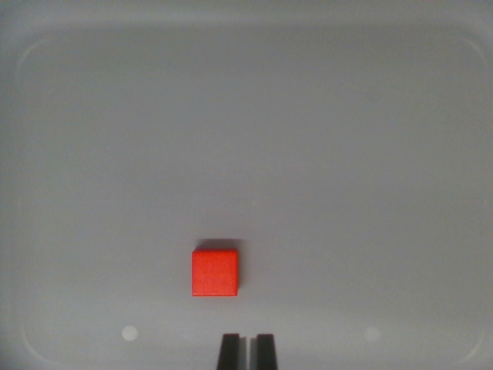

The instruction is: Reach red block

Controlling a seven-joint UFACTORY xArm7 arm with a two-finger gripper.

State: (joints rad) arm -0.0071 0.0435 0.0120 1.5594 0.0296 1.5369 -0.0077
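Note:
A small red block [215, 272] lies flat on the pale grey floor of a tray, low in the wrist view and a little left of centre. My gripper [246, 353] shows at the bottom edge as two dark fingertips with only a thin slit between them, so it is shut with nothing held. The fingertips sit just below and slightly to the wrist view's right of the block, apart from it.
The grey tray [254, 116] fills the view, its rounded rim visible near the top and the corners. Two faint round marks [129, 333] sit on its floor near the bottom left and bottom right.

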